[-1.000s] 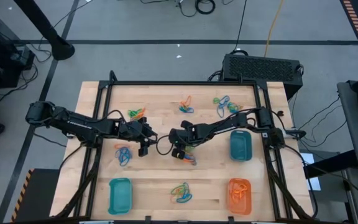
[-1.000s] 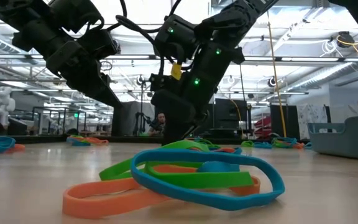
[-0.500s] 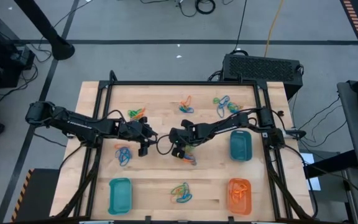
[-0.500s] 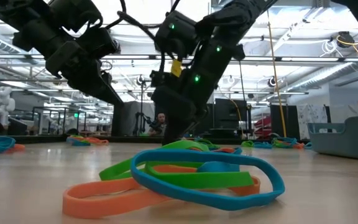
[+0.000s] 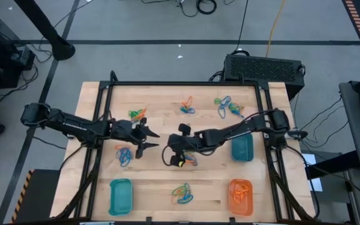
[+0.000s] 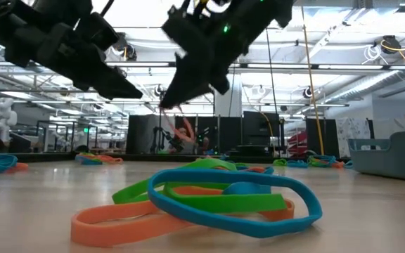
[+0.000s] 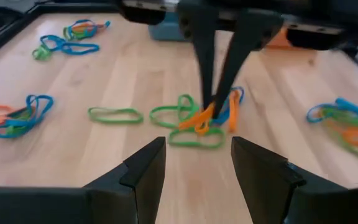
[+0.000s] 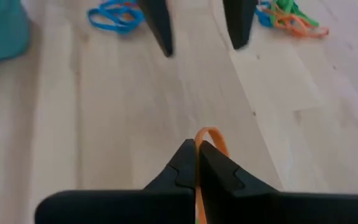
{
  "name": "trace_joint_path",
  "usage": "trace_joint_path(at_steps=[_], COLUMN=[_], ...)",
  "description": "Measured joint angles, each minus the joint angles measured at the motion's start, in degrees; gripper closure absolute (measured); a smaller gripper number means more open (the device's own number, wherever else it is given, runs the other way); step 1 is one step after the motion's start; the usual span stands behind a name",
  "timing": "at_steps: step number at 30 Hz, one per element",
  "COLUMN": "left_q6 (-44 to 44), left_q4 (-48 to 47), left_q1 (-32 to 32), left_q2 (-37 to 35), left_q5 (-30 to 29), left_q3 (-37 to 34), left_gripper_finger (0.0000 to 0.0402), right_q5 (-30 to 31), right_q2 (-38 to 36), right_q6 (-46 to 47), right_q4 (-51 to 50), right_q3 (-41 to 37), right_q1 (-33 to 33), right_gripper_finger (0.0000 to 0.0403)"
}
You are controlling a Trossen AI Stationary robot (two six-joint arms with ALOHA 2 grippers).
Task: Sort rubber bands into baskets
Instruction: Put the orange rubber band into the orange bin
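Right gripper (image 8: 197,163): jaws pressed together, pinching one orange band (image 8: 211,140). Band is a thin flat loop; a short arc of it sticks out past the jaw tips in the right wrist view. In the left wrist view it hangs from the tips slack in the air, with a small heap (image 7: 197,118) of green, orange and blue loops on the bench (image 5: 161,122) behind and below it. In the high view the right gripper (image 5: 179,150) is near bench centre, just beside that heap (image 5: 189,160).

Left gripper (image 5: 147,140): jaws spread, nothing between them, facing the right gripper from close by, above the bench.

Other bands, all thin loops in orange, green and blue, lie in loose tangles:
- front-centre pile (image 5: 182,193), seen close in the low view (image 6: 202,200) with blue over green over orange
- blue cluster (image 5: 124,155) near the left arm
- mixed cluster (image 5: 137,114) at back left
- cluster (image 5: 187,105) at back centre
- blue-green cluster (image 5: 226,106) at back right

Baskets, low-walled rounded rectangles:
- teal basket (image 5: 120,195) at front left, looks empty
- second teal basket (image 5: 242,147) at right, contents not clear
- orange basket (image 5: 240,196) at front right, with orange bands inside

No readable writing or labels on any item.
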Motion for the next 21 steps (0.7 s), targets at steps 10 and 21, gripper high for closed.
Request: trace_joint_path(at_steps=[10, 21], left_q6=[-1.6, 0.8], left_q4=[9.7, 13.8], left_q1=[-0.1, -0.1], left_q2=[0.9, 7.0], left_q5=[7.2, 10.7], left_q3=[0.0, 4.0], left_gripper_finger=[0.0210, 0.0210], right_q5=[-3.0, -13.5], right_q2=[-10.6, -18.4], right_q6=[7.2, 24.3], right_q4=[-11.5, -27.9], right_q3=[0.1, 0.1], right_q1=[4.2, 13.5], right_gripper_finger=[0.0403, 0.0402])
